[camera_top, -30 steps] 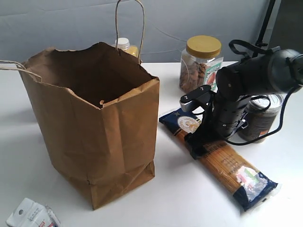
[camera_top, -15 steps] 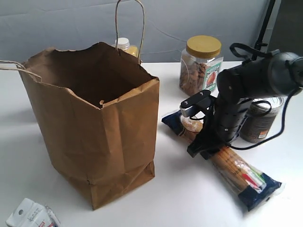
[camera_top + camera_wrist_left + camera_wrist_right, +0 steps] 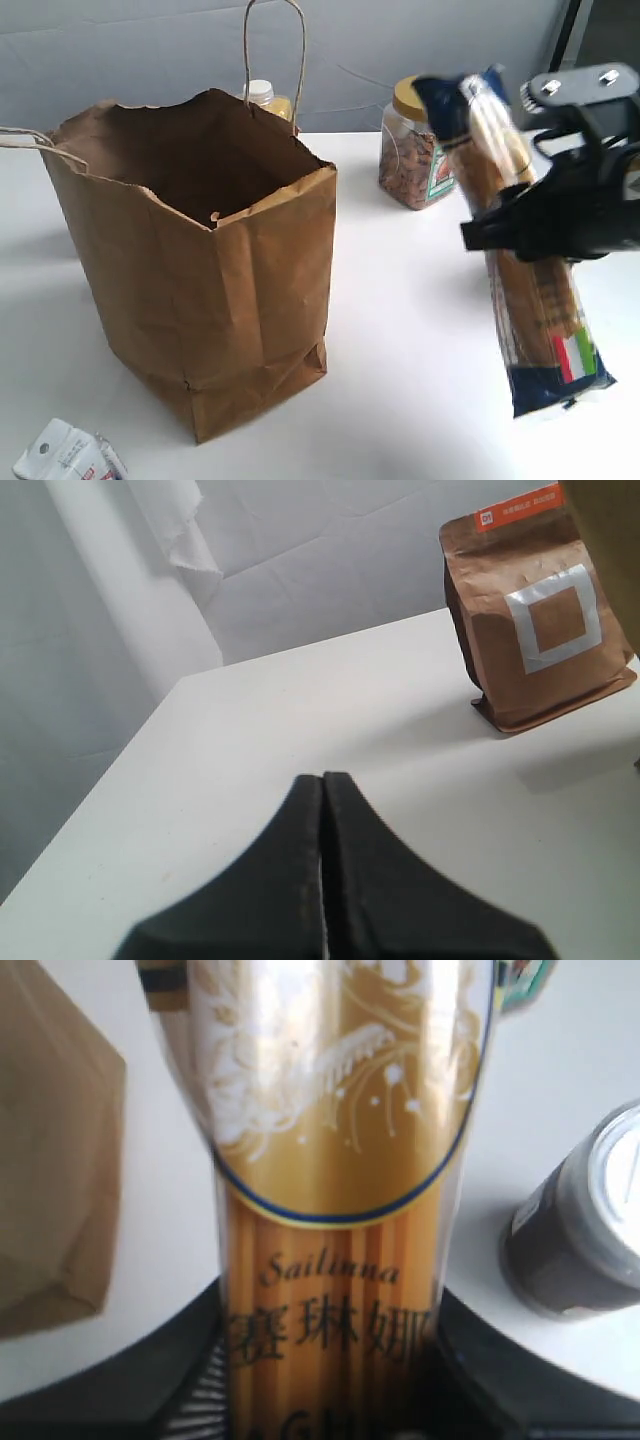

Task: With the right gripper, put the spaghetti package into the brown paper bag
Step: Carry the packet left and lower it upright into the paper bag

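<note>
Your R claw (image 3: 518, 234) clamps spaghetti pkg (image 3: 535, 310) mid-length; pkg near-upright, off desk (image 3: 400, 330), right of brown paper bag (image 3: 230, 280). L claw (image 3: 322, 810) closed, empty.

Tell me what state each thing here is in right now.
spaghetti package: gripped, tilted near upright, flag end down.
right tool: shut on the spaghetti package.
left tool: shut, empty.
brown paper bag: standing, top open.
yellow-lidded jar: upright, lid on.
brown pouch: standing upright.

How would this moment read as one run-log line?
right claw: shut on spaghetti package, steeply tilted | brown paper bag: upright, open | left claw: shut
</note>
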Tool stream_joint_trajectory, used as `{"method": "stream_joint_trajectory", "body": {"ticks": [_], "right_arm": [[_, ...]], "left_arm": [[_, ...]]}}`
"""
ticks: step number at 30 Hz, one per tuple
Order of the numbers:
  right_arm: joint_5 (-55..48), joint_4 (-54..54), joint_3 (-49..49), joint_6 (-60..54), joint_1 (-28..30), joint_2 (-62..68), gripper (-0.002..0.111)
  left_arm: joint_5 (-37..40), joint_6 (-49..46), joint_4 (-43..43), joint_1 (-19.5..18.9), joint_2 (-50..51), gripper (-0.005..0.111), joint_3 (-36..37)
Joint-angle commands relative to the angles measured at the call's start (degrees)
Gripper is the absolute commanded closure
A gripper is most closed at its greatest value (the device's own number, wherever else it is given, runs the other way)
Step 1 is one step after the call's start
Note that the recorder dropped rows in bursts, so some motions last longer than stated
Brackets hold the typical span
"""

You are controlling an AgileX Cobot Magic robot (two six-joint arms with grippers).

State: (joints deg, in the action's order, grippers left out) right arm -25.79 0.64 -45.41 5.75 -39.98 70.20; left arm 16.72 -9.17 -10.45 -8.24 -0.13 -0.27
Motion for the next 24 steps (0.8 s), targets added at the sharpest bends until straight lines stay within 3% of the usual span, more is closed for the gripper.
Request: {"method": "stream_joint_trajectory", "body": {"ticks": [1, 5, 9, 14, 24], "right_arm": [[5.79, 2.32, -2.46, 3.90, 0.21, -11.37, 0.108], [7.30, 1.40, -9.60, 4.01, -1.11, -13.09, 0.108], [10.10, 1.24, -17.39, 3.91, -6.54, -9.75, 0.108], [12.40, 2.32, -29.51, 3.01, -13.97, -0.34, 0.108], [10.94, 2.32, -49.49, 0.49, -18.61, 21.16, 0.108]], "left_arm": [[-0.34, 0.21, 0.26, -0.27, 0.13, 0.107, 0.27], [-0.34, 0.21, 0.26, -0.27, 0.13, 0.107, 0.27], [-0.34, 0.21, 0.26, -0.27, 0.13, 0.107, 0.27], [-0.34, 0.21, 0.26, -0.27, 0.13, 0.107, 0.27], [-0.34, 0.21, 0.26, -0.27, 0.13, 0.107, 0.27]]}}
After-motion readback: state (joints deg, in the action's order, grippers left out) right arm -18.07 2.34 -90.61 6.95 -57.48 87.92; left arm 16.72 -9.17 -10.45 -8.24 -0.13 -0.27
